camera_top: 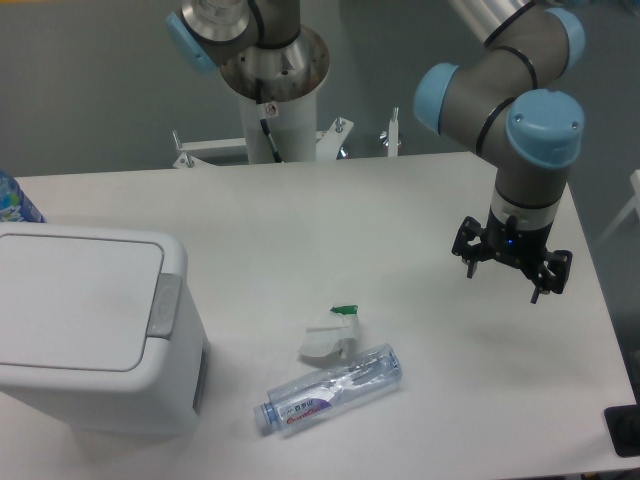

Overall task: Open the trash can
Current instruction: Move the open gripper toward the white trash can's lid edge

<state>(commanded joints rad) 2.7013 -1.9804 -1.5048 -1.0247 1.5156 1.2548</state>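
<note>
The trash can (85,325) is a large boxy white bin at the table's left front. Its flat lid (70,295) is shut, and a grey push-button tab (165,303) sits at its right rim. My gripper (503,281) hangs far to the right, over the table's right side, pointing down. Its dark fingers (471,266) are spread apart and hold nothing. A wide stretch of table lies between it and the bin.
A clear plastic bottle (330,389) lies on its side to the bin's right. A crumpled white carton (330,334) with a green cap lies just behind it. A blue bottle (15,200) shows at the left edge. The robot pedestal (275,90) stands at the back.
</note>
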